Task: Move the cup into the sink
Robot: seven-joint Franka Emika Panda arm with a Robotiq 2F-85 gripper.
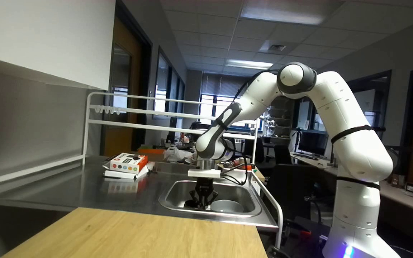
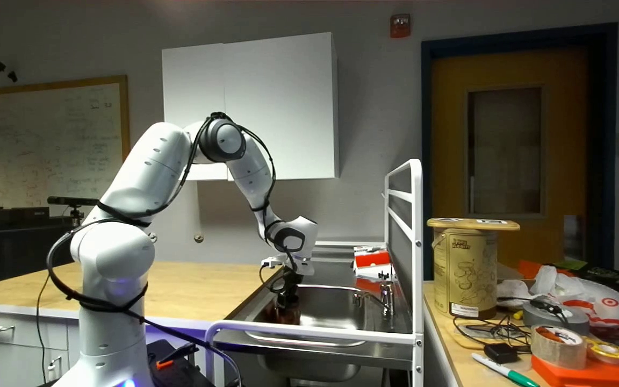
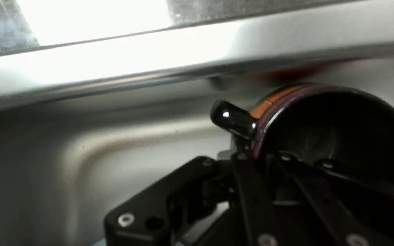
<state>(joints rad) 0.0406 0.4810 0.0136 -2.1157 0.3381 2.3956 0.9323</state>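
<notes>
Cup (image 3: pixel 327 133), dark and glossy with a streak of orange on its outside, is seen inside the sink (image 1: pixel 235 191), close to one of its walls, its mouth facing up out of the sink. The cup's side appears to be pinched by the gripper (image 3: pixel 263 157): the fingers (image 3: pixel 246 174) are drawn close together, one within the mouth and one outside, right by the short handle (image 3: pixel 233 118), which juts out near the same sink wall. Whether the cup's bottom touches the sink's floor cannot be told, as it is hidden. From the shine and the firm round shape a hard, stiff body may be expected, perhaps glazed pottery: light enough for a pinch, but slick, and likely to be chipped if knocked against the steel of the sink. When it is held by the edge alone, the weight is carried off to one side, so some tilting between the fingers should be allowed for. The thin side is judged a sound place to be gripped; the handle looks too stubby to be trusted. The task seems nearly finished: the cup would best be lowered gently until it is borne by the sink's floor, then let go, apart from the pale round dish (image 1: pixel 227 206) that seems to be set farther along inside the sink.
</notes>
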